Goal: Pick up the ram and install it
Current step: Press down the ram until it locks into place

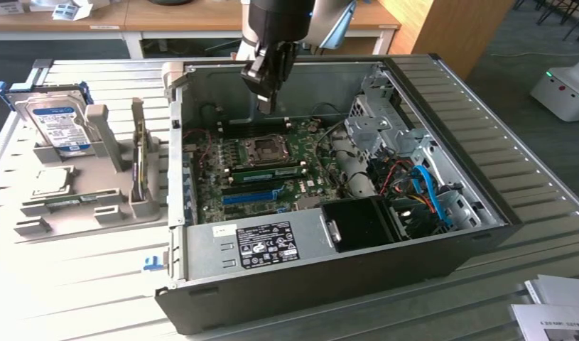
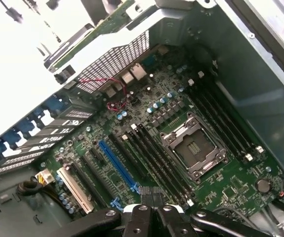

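The arm reaches down from above into the open computer case (image 1: 479,213), its gripper (image 1: 263,96) hanging over the far part of the motherboard (image 1: 270,167) — just beyond the empty processor socket (image 1: 267,147). The jaws are pressed together, holding nothing I can see. The ram (image 1: 267,172) already lies seated in a slot beside the socket — near the blue slot (image 1: 249,196).

Green ram (image 1: 267,172) apparently seated in motherboard slot

Even indoor light outside; the wrist view's corner blows out white, perhaps from overexposure.
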You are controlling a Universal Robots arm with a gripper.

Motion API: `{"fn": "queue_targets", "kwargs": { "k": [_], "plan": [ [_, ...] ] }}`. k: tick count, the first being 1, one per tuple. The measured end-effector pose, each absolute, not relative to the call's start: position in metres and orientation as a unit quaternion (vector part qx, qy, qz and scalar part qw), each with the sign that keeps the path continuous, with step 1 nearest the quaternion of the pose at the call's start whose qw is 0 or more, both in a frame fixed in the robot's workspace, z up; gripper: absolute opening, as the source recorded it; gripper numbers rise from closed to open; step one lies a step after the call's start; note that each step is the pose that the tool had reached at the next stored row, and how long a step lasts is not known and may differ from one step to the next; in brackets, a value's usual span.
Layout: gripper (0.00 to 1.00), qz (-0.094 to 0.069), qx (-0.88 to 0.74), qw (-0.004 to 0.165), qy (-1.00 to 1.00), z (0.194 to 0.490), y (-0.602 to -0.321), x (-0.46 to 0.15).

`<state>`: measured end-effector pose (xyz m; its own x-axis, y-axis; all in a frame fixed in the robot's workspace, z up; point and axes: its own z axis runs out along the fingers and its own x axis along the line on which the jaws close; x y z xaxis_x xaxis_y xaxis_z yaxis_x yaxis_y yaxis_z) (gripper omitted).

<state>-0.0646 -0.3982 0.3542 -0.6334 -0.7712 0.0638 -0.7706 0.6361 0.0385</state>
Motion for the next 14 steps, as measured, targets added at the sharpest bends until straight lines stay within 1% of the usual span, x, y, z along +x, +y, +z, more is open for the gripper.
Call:
{"fn": "queue_targets", "kwargs": {
  "k": [14],
  "plan": [
    [0.10,-0.006,0.379,0.037,-0.925,0.3542,-0.3978,-0.0646]
  ]
}}
